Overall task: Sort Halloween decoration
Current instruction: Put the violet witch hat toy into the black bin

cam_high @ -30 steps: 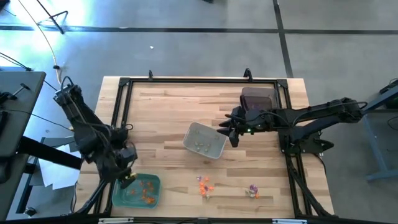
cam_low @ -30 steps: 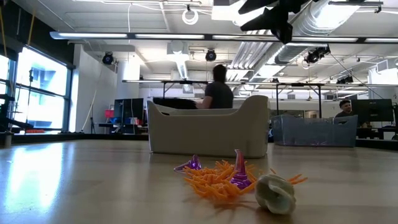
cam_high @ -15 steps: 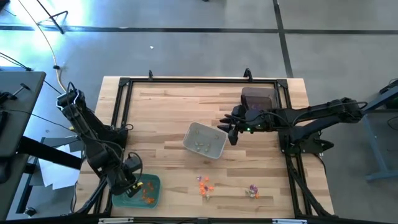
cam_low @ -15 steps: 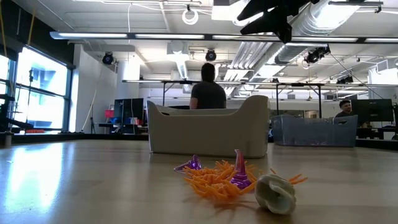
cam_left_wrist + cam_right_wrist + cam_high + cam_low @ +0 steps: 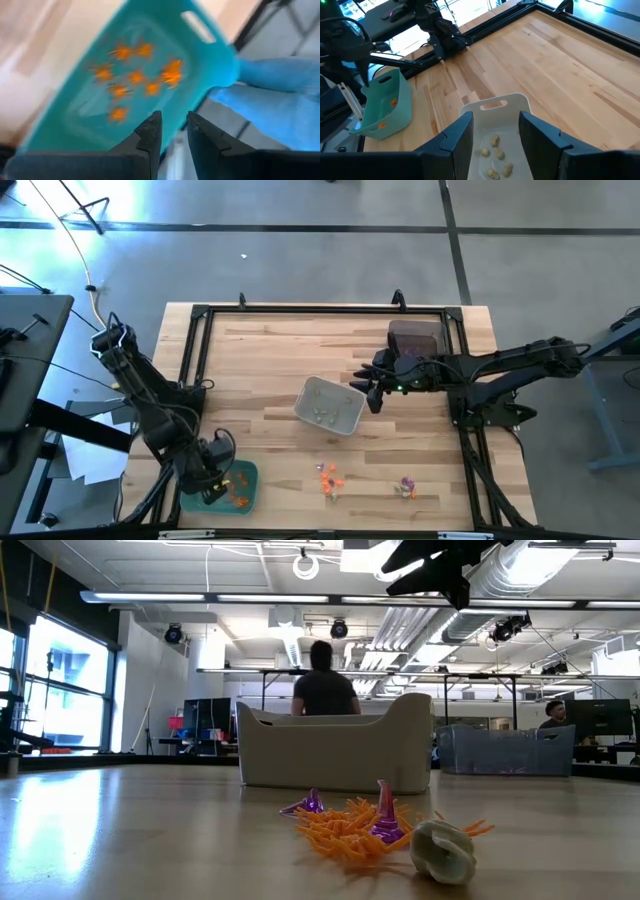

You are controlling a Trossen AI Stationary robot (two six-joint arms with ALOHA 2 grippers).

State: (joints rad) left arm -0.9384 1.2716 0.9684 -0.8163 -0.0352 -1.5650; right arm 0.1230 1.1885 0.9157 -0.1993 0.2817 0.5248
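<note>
Your left gripper (image 5: 173, 131), fingers now slightly parted and empty, has dropped over the green tray (image 5: 245, 476) of orange trinkets (image 5: 136, 77), so that piece looks delivered. Your right gripper (image 5: 362, 391) waits open beside the pale tray (image 5: 329, 405); a small mixed pile (image 5: 378, 826) remains unsorted on the table (image 5: 270, 355).

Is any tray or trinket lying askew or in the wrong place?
The pale tray sits turned at an angle to the table's edges. Unsorted orange trinkets and purple ones lie loose on the table near its front edge.
</note>
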